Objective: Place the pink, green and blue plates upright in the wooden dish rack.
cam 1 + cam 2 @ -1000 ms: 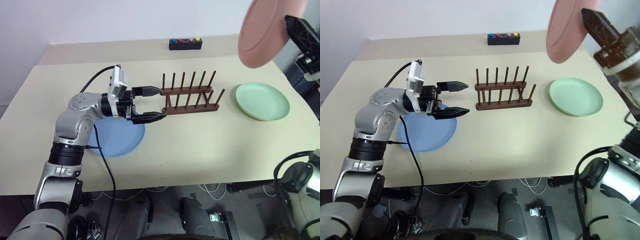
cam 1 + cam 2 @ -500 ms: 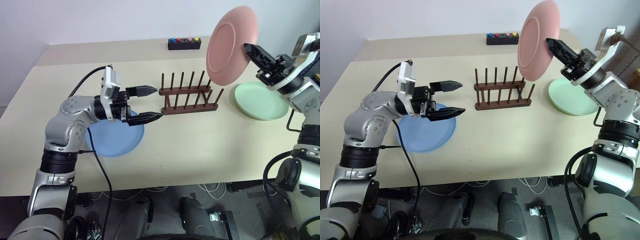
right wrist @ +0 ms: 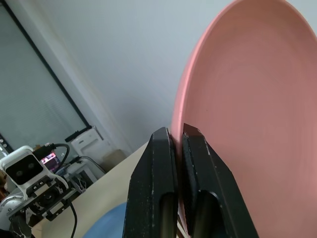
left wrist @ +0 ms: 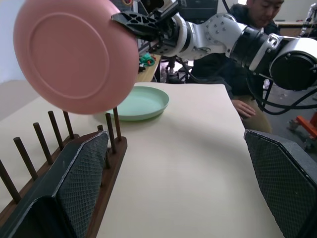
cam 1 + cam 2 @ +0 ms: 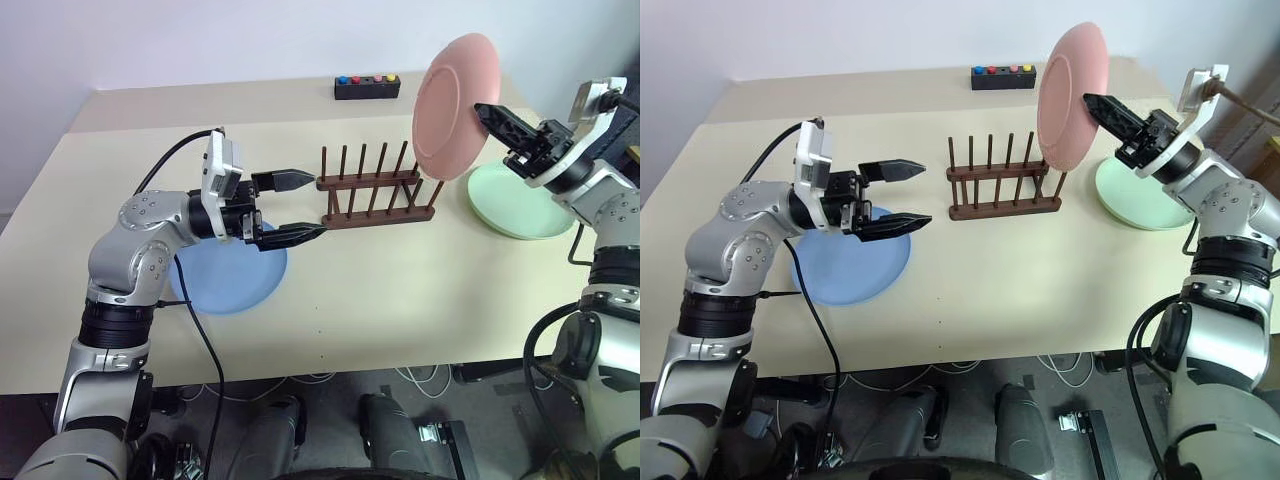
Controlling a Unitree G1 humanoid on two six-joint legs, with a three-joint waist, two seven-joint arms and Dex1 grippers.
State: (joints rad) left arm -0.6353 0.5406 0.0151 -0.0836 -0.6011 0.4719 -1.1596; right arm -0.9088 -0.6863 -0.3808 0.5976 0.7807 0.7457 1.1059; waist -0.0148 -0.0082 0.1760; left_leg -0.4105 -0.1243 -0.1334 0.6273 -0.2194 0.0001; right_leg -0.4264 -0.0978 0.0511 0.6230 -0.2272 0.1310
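The pink plate point(image 5: 455, 108) is hanging upright in the air, its lower edge just above the pegs at the right end of the wooden dish rack point(image 5: 378, 188), with its underside facing the left gripper and its hollow face turning toward the right arm. The right gripper point(image 5: 487, 113) is clamping the plate's rim, one black finger point(image 3: 157, 168) lying on each side of the edge, so the plate is sitting directly ahead of that gripper's tips and spreading up and away from them. The rack is standing on the tan table point(image 5: 400, 290) below and ahead of the right gripper, two rows of thin pegs rising from its dark rails, every slot empty. The green plate point(image 5: 522, 200) is lying flat on the table underneath the right gripper's wrist, just beside the rack's right end. The left gripper point(image 5: 303, 204) is hovering level at the rack's left end with its two fingers spread wide and gripping nothing, one tip near each rail. The blue plate point(image 5: 232, 276) is lying flat on the table below and behind this gripper, partly under its wrist. A small black box with coloured buttons point(image 5: 369, 87) is sitting at the table's far edge, well beyond both grippers. In the left wrist view a person point(image 4: 243, 64) is sitting past the table.
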